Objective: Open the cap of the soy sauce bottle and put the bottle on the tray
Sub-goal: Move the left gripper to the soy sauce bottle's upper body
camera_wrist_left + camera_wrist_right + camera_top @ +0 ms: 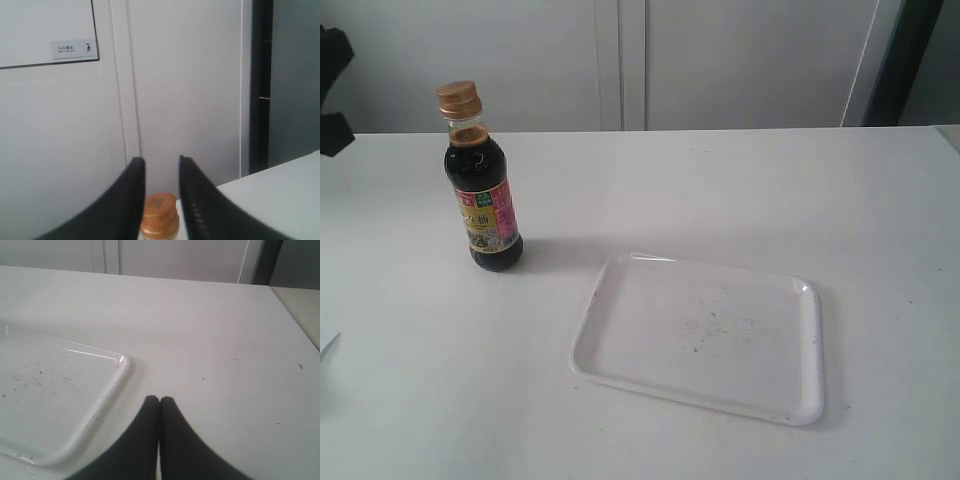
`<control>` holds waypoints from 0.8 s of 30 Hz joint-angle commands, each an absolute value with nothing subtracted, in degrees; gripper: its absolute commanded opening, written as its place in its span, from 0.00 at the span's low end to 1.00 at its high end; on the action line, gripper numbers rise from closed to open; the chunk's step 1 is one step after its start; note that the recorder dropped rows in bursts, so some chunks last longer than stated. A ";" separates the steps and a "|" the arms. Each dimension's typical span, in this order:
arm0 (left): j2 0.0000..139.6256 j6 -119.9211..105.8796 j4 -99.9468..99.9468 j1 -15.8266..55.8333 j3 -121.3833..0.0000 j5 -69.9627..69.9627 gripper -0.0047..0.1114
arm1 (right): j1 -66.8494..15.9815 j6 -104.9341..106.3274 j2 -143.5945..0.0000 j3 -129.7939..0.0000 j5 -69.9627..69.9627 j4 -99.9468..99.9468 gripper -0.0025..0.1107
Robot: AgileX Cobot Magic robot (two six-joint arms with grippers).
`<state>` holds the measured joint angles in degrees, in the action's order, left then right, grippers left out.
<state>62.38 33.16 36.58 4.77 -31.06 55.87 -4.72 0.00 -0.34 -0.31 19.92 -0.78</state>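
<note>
Left claw [161, 160]: fingers spread a little, narrow gap between them, nothing pinched. Cap [159, 215] sat low centre in the left wrist frame, lined up with the gap but beyond it. The exterior frame showed nothing around the bottle neck, so claw and cap were judged apart.

Right claw [159, 400]: fingers pressed together, empty, over bare desk [225, 340] just beside a rounded corner of the tray [60, 405].

Soy sauce bottle [485, 200] stood upright on the desk at the left of the exterior frame, golden cap up. Tray lay lower centre-right, near the bottle but not touching it, holding only dark specks.

Step in hand (judgement): approach to the cap; opening not yet begun, placing not yet begun.

Next move calls for: wider spread on the left claw, since the gap looked barely cap-wide. It then needs a level advance until the fingers flank the cap. The bottle is tall and narrow, so an off-centre push could tip it. A steadying hold on the body seems advisable before the lid is flipped.
</note>
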 commanded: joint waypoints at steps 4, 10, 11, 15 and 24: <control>67.70 36.56 36.41 4.68 -34.50 64.82 0.95 | -4.46 0.00 0.00 0.00 19.63 -0.88 0.02; 73.28 37.85 36.84 4.68 -37.14 64.39 0.95 | -4.46 0.00 0.00 0.00 19.63 -0.88 0.02; 74.40 37.93 36.84 4.68 -37.86 64.48 0.95 | -4.46 0.00 0.00 0.00 19.63 -0.88 0.02; 78.48 39.43 37.27 4.78 -41.13 64.67 0.95 | -4.46 0.00 0.00 0.00 19.63 -0.88 0.02; 85.69 39.97 39.81 8.57 -48.28 58.09 0.95 | -4.46 0.00 0.00 0.00 19.63 -0.88 0.02</control>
